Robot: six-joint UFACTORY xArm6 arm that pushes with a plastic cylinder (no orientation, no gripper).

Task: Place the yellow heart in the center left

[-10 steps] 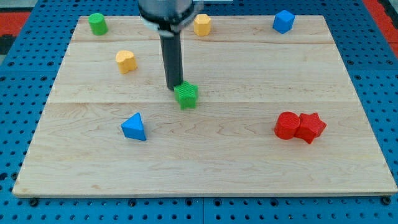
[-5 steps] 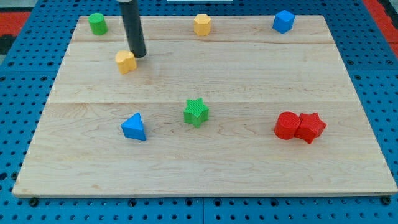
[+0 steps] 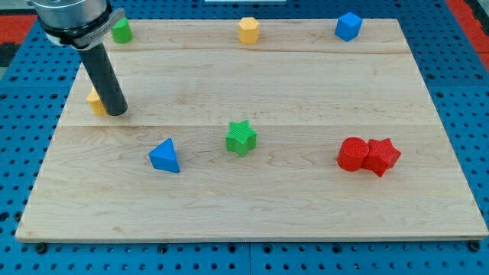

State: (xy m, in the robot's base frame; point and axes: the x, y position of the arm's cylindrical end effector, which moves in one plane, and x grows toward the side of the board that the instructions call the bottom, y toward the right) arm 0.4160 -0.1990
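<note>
Camera view: the yellow heart point(image 3: 95, 101) is seen touching my tip point(image 3: 116, 114) on its left, mostly hidden behind the rod. No gripper is fitted. The blue triangle point(image 3: 165, 156) lies below-right of my tip on the worktop point(image 3: 306, 206), the green star point(image 3: 241, 137) farther right.

One camera is looking down at a slant from beyond the view's bottom edge of the wooden board point(image 3: 252, 214), taking in all of it plus the surrounding blue pegboard point(image 3: 23, 84).

Pale wood board point(image 3: 306, 84), matt and smooth
The green star point(image 3: 241, 137) looks smooth plastic; the rod point(image 3: 103, 76) is matt dark.
</note>
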